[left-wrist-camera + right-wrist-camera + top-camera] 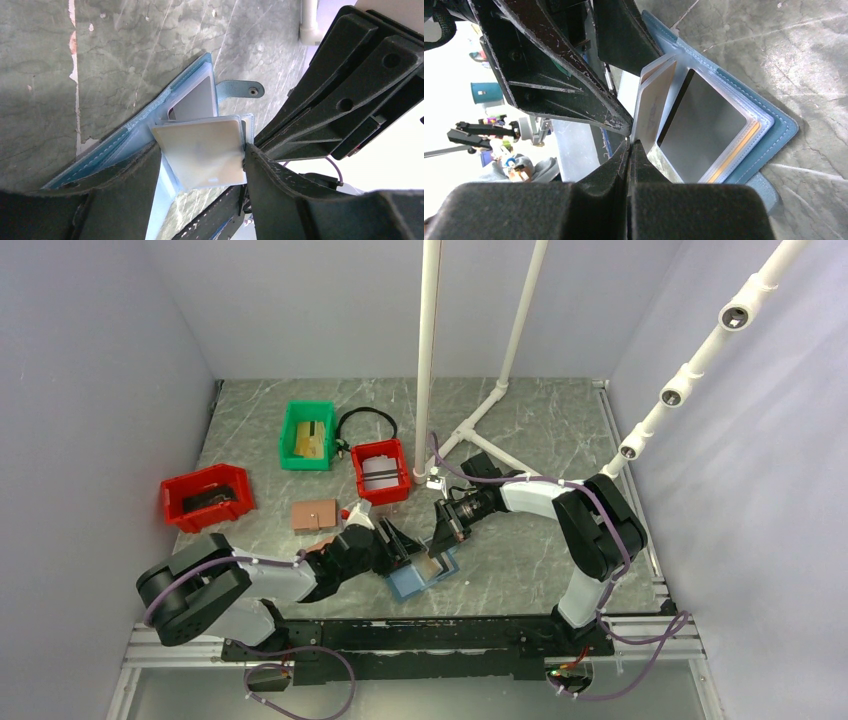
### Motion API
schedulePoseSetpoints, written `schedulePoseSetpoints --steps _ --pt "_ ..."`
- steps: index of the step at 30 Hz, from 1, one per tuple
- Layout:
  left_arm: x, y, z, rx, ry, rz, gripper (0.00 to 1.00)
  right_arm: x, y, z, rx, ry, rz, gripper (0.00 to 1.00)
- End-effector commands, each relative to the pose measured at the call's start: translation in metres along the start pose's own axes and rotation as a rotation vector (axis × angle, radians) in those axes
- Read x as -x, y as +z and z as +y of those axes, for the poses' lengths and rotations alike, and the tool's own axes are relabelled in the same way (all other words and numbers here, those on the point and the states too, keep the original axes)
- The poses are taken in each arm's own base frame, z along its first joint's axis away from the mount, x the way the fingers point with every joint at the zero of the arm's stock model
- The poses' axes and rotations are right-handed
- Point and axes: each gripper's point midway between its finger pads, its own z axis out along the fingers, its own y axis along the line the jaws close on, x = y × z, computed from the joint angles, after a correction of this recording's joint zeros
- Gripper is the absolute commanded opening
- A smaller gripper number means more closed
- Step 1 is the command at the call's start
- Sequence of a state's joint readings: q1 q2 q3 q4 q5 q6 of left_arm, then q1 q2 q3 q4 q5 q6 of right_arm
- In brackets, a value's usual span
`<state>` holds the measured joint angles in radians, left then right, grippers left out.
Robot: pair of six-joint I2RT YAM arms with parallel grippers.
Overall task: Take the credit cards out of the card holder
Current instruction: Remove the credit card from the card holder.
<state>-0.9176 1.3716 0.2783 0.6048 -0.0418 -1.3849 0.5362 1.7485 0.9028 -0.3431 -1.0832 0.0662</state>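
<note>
- The card holder [780,131] lies open on the table [774,50], close in front of both arms.
- The left gripper [201,150] is spread wide, one finger over the holder's flap. I'd guess it is there to keep the holder from lifting.
- The right gripper [629,142] is pressed together on the edge of a clear sleeve page, which stands tilted up with a card still in it.
- At least one more card sits in the sleeves.

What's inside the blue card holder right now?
The card holder lies open. Inside, a grey card shows, with gold card edges beneath. A sleeve page with a tan card in it sticks up, pinched by the right claw. How many cards lie underneath is covered.
</note>
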Motion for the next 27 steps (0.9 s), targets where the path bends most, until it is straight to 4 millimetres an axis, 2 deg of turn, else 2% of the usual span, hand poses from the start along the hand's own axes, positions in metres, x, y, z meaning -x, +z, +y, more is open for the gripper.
schedulePoseSetpoints --steps 1,4,18,27 --pt "0.007 0.004 -0.002 0.014 -0.008 -0.031 0.64 0.009 -0.001 0.021 0.094 -0.049 -0.001 0.0" --pt "0.007 0.004 0.004 0.035 0.004 -0.03 0.59 0.009 -0.002 0.022 0.094 -0.055 0.001 0.0" --pt "0.009 0.0 0.006 -0.009 0.034 -0.008 0.37 0.012 -0.003 0.015 0.054 -0.059 -0.009 0.0" --pt "0.008 -0.001 0.006 -0.045 0.051 0.014 0.14 0.013 -0.003 0.004 -0.009 -0.061 -0.012 0.0"
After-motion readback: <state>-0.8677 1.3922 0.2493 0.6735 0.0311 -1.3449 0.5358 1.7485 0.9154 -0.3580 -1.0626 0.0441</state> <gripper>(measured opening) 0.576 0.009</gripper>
